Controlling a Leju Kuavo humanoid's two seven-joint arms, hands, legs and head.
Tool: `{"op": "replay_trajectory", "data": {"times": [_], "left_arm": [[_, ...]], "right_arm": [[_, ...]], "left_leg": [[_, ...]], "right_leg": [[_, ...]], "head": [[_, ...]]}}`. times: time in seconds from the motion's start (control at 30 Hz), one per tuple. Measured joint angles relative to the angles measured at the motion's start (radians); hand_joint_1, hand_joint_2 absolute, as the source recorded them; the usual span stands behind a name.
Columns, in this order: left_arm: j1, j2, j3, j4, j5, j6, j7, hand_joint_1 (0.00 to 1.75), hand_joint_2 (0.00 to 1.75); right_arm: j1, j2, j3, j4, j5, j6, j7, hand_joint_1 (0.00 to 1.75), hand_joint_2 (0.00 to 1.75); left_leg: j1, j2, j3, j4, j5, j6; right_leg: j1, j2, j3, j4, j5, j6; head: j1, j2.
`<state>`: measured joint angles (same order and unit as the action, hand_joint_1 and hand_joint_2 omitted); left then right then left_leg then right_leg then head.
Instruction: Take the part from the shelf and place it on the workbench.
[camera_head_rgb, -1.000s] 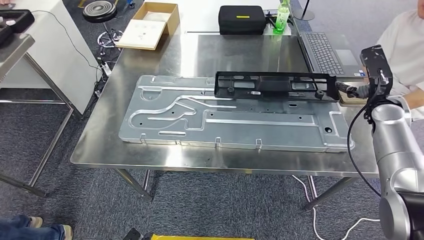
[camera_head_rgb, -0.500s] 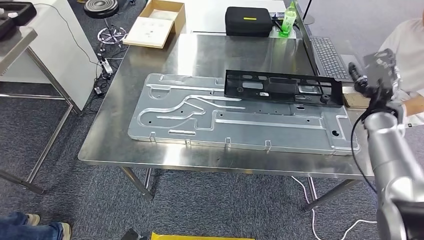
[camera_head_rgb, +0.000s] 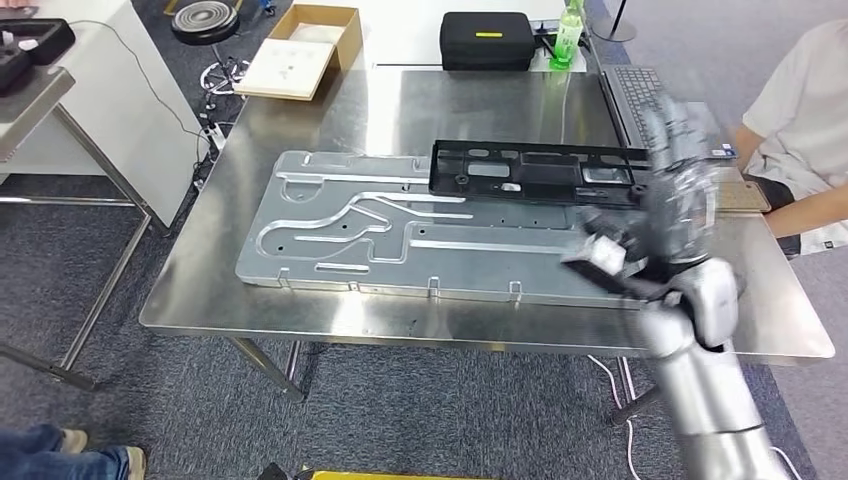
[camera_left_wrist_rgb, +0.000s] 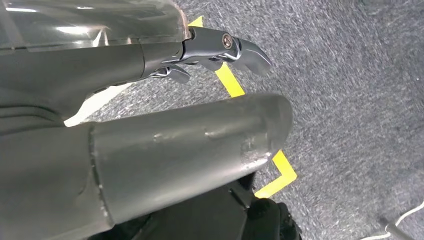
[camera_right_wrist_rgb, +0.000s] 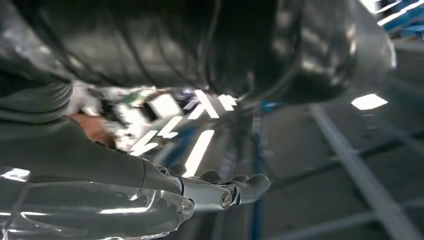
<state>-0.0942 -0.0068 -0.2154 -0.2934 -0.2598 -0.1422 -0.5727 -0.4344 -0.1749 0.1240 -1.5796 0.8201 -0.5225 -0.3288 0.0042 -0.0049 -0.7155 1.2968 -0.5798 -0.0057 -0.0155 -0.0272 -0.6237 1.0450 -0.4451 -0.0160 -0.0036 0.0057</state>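
Observation:
The long black plastic part (camera_head_rgb: 540, 172) lies flat on the far edge of a large embossed metal plate (camera_head_rgb: 340, 235) on the steel workbench (camera_head_rgb: 450, 100). My right hand (camera_head_rgb: 665, 215) is blurred in motion above the plate's right end, just near of the part's right end, with fingers spread and nothing in it. In the right wrist view its fingers (camera_right_wrist_rgb: 225, 192) reach out straight and bare. My left hand (camera_left_wrist_rgb: 200, 100) hangs over grey carpet with yellow tape, its fingers (camera_left_wrist_rgb: 220, 47) extended and holding nothing.
A person in a white shirt (camera_head_rgb: 800, 120) sits at the bench's right side behind a laptop (camera_head_rgb: 640, 95). A black case (camera_head_rgb: 487, 40), a green bottle (camera_head_rgb: 566, 35) and a cardboard box (camera_head_rgb: 300, 50) stand at the far edge. A white table (camera_head_rgb: 90, 90) stands left.
My right hand has left the part's right end and swung up and nearer, across the plate's right end. The part stays on the plate. The camera shifted slightly.

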Motion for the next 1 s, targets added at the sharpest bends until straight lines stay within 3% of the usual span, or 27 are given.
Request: {"op": "replay_trajectory", "data": {"times": [0.07, 0.1, 0.17, 0.2, 0.27, 0.33, 0.4, 0.47, 0.5, 0.53, 0.57, 0.63, 0.7, 0.77, 0.83, 0.9, 0.97, 1.0], "left_arm": [[0.0, 0.0, 0.0, 0.0, 0.001, -0.001, 0.002, 0.0, 0.0], [-0.001, 0.0, 0.0, 0.0, 0.002, -0.001, 0.003, 0.0, 0.0], [-0.002, 0.0, 0.0, 0.0, 0.004, 0.0, 0.005, 0.0, 0.0], [-0.002, 0.0, 0.0, 0.0, 0.005, 0.0, 0.005, 0.0, 0.0], [-0.001, -0.001, 0.0, 0.0, 0.005, -0.001, 0.006, 0.0, 0.0], [-0.001, -0.001, -0.001, 0.0, 0.006, -0.004, 0.005, 0.0, 0.0], [-0.003, -0.002, -0.001, 0.0, 0.006, -0.007, 0.003, 0.0, 0.0], [-0.005, -0.002, -0.002, 0.0, 0.006, -0.008, 0.002, 0.0, 0.0], [-0.005, -0.002, -0.003, 0.0, 0.006, -0.009, 0.001, 0.0, 0.0], [-0.006, -0.002, -0.004, 0.0, 0.006, -0.009, 0.001, 0.0, 0.0], [-0.007, -0.003, -0.005, 0.0, 0.006, -0.01, 0.0, 0.0, 0.0], [-0.011, -0.005, -0.007, 0.0, 0.006, -0.01, 0.0, 0.0, 0.0], [-0.016, -0.008, -0.008, 0.0, 0.006, -0.011, -0.001, 0.0, 0.0], [-0.016, -0.008, -0.008, 0.0, 0.006, -0.011, -0.001, 0.0, 0.0], [-0.016, -0.008, -0.008, 0.0, 0.006, -0.011, -0.002, 0.0, 0.0], [-0.019, -0.009, -0.008, 0.0, 0.006, -0.012, -0.002, 0.0, 0.0], [-0.021, -0.009, -0.008, 0.0, 0.006, -0.012, -0.001, 0.0, 0.0], [-0.02, -0.009, -0.008, 0.0, 0.006, -0.012, 0.001, 0.0, 0.0]], "right_arm": [[0.032, 0.018, 0.036, -0.052, 0.027, -0.015, 0.004, 0.0, 0.0], [0.042, 0.023, 0.049, -0.076, 0.032, -0.021, 0.005, 0.0, 0.0], [0.056, 0.027, 0.065, -0.113, 0.036, -0.029, 0.009, 0.0, 0.0], [0.062, 0.028, 0.071, -0.128, 0.038, -0.032, 0.011, 0.0, 0.0], [0.072, 0.03, 0.079, -0.149, 0.042, -0.035, 0.013, 0.0, 0.0], [0.076, 0.03, 0.082, -0.166, 0.043, -0.037, 0.015, 0.0, 0.0], [0.08, 0.03, 0.084, -0.179, 0.041, -0.04, 0.017, 0.0, 0.0], [0.086, 0.03, 0.084, -0.186, 0.039, -0.041, 0.019, 0.0, 0.0], [0.087, 0.03, 0.084, -0.188, 0.038, -0.041, 0.019, 0.0, 0.0], [0.088, 0.03, 0.085, -0.191, 0.038, -0.041, 0.019, 0.0, 0.0], [0.087, 0.03, 0.085, -0.196, 0.038, -0.04, 0.019, 0.0, 0.0], [0.083, 0.03, 0.085, -0.205, 0.038, -0.04, 0.019, 0.0, 0.0], [0.08, 0.03, 0.085, -0.209, 0.038, -0.039, 0.019, 0.0, 0.0], [0.078, 0.03, 0.086, -0.212, 0.04, -0.039, 0.019, 0.0, 0.0], [0.071, 0.03, 0.088, -0.216, 0.044, -0.036, 0.019, 0.0, 0.0], [0.062, 0.03, 0.09, -0.221, 0.05, -0.031, 0.021, 0.0, 0.0], [0.054, 0.029, 0.091, -0.222, 0.055, -0.025, 0.025, 0.0, 0.0], [0.05, 0.029, 0.092, -0.222, 0.058, -0.022, 0.027, 0.0, 0.0]], "left_leg": [[-0.001, 0.012, 0.046, -0.093, 0.058, 0.006], [-0.004, 0.032, 0.08, -0.163, 0.085, 0.011], [-0.011, 0.058, 0.122, -0.253, 0.114, 0.022], [-0.014, 0.06, 0.126, -0.266, 0.114, 0.026], [-0.013, 0.04, 0.127, -0.271, 0.122, 0.036], [-0.008, 0.024, 0.132, -0.282, 0.131, 0.048], [-0.006, 0.008, 0.134, -0.286, 0.138, 0.056], [-0.007, -0.011, 0.131, -0.284, 0.14, 0.059], [-0.007, -0.023, 0.131, -0.282, 0.14, 0.059], [-0.007, -0.034, 0.131, -0.28, 0.14, 0.059], [-0.007, -0.046, 0.131, -0.278, 0.139, 0.058], [-0.007, -0.069, 0.128, -0.272, 0.137, 0.053], [-0.005, -0.09, 0.119, -0.268, 0.138, 0.043], [-0.004, -0.107, 0.112, -0.268, 0.14, 0.031], [-0.006, -0.078, 0.097, -0.242, 0.122, 0.02], [-0.004, -0.028, 0.05, -0.147, 0.069, 0.011], [0.003, -0.01, -0.009, -0.029, 0.021, 0.003], [0.006, -0.007, -0.022, -0.003, 0.02, 0.0]], "right_leg": [[0.002, -0.013, 0.001, 0.001, -0.001, 0.001], [0.004, -0.02, 0.002, 0.002, -0.002, 0.002], [0.008, -0.033, 0.005, 0.003, -0.005, 0.009], [0.009, -0.04, 0.007, 0.002, -0.005, 0.013], [0.009, -0.052, 0.01, 0.0, -0.007, 0.024], [0.007, -0.032, 0.002, 0.028, -0.031, 0.034], [0.004, 0.007, -0.042, 0.132, -0.092, 0.04], [0.003, 0.022, -0.097, 0.249, -0.139, 0.042], [0.003, 0.023, -0.106, 0.269, -0.137, 0.042], [0.003, 0.025, -0.097, 0.25, -0.115, 0.041], [0.002, 0.033, -0.07, 0.196, -0.08, 0.039], [0.0, 0.077, -0.009, 0.065, -0.026, 0.033], [0.0, 0.105, 0.019, 0.002, -0.014, 0.028], [-0.001, 0.087, 0.023, -0.005, -0.013, 0.023], [-0.005, 0.062, 0.028, -0.013, -0.01, 0.012], [-0.005, 0.035, 0.031, -0.017, -0.01, 0.003], [-0.003, 0.009, 0.031, -0.016, -0.013, 0.0], [-0.003, -0.004, 0.031, -0.016, -0.014, 0.0]], "head": [[0.0, 0.0], [0.0, 0.0], [0.0, 0.0], [0.0, 0.0], [0.0, 0.0], [0.0, 0.0], [0.001, 0.0], [0.001, 0.0], [0.001, 0.0], [0.001, 0.0], [0.001, 0.0], [0.0, 0.0], [0.0, 0.0], [0.001, 0.0], [-0.001, 0.0], [-0.004, 0.0], [-0.005, 0.0], [-0.005, 0.0]]}}
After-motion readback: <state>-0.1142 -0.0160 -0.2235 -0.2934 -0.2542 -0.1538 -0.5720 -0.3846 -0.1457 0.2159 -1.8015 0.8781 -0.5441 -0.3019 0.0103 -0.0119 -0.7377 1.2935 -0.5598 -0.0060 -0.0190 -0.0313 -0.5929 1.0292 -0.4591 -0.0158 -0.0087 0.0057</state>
